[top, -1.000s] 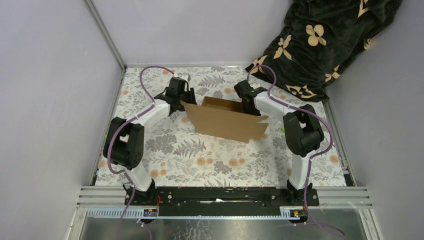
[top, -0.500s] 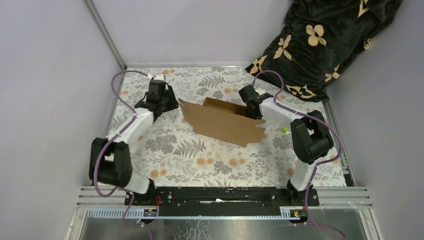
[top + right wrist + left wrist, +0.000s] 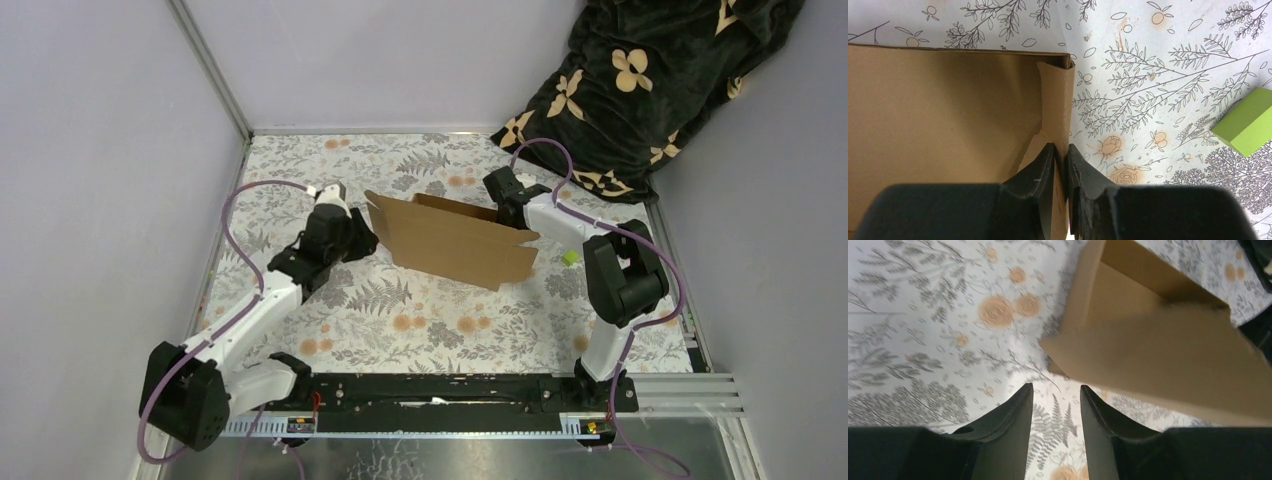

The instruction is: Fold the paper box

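Roughly halfway, I'd have said: the paper box [image 3: 455, 240] sat on the floral tablecloth [image 3: 400, 310] between the two arms. Its far wall and end walls were raised, while a broad front panel leaned up over the tray rather than lying shut. The right pincer [image 3: 1062, 150] had its tips pressed together on the thin end wall at the box's right corner. The cardboard ran straight between them, with the tray's inside to the pincer's left. The left pincer [image 3: 1055, 390] stood spread and empty, with only cloth between its fingers. The box's near left corner lay just beyond its tips and to their right, not touching. Off to the right pincer's right, apart from the box, lay a small lime-green block [image 3: 1248, 127]. Left to do, as I judged it: bring the big panel over, tuck its flaps and tabs, and close the thing.
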`<state>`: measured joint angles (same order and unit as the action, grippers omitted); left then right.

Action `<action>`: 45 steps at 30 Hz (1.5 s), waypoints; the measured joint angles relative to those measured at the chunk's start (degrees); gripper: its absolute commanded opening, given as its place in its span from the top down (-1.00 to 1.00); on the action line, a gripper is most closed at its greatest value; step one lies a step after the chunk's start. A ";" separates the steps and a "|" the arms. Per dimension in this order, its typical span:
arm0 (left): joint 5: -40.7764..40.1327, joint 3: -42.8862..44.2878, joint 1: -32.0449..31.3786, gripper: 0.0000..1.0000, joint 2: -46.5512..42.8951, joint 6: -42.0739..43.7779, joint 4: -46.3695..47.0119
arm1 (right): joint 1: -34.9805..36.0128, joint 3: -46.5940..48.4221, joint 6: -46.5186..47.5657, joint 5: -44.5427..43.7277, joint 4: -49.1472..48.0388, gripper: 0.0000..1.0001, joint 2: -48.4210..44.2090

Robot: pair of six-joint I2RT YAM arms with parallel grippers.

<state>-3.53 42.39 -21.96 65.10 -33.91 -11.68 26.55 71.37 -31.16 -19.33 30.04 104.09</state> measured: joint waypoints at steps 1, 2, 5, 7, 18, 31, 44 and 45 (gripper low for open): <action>-0.74 -0.98 -1.73 0.09 -1.03 -0.57 -0.31 | -0.11 0.00 0.00 -0.02 -0.09 0.63 0.00; -1.31 -1.60 -2.82 0.09 -1.92 -1.03 -0.50 | -0.22 0.00 0.02 0.00 -0.17 0.63 0.00; -2.43 -3.72 -5.40 0.09 -5.90 -2.45 -0.74 | -0.33 0.02 0.02 0.04 -0.42 0.62 0.00; -2.99 -4.72 -6.23 0.09 -7.89 -3.76 -0.61 | -0.37 0.00 0.02 0.17 -0.59 0.62 0.00; -4.20 -8.22 -18.10 0.09 3.52 -11.58 9.68 | -0.46 -4.44 -0.83 1.09 -5.40 0.44 -2.47; -6.56 1.77 -14.03 0.05 19.67 -11.23 16.35 | -0.48 -18.58 -1.64 6.73 -6.51 0.18 -15.39; -5.11 19.19 -8.96 0.05 34.16 -9.07 16.76 | 2.05 -24.02 -1.86 11.76 -5.01 -0.57 -23.17; -4.90 19.91 -8.85 0.05 34.69 -8.90 16.81 | 2.23 -23.82 -1.81 12.13 -4.68 -0.63 -23.58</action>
<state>-8.43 62.30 -30.81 99.79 -42.81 5.13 28.77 47.55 -32.97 -7.20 25.36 80.51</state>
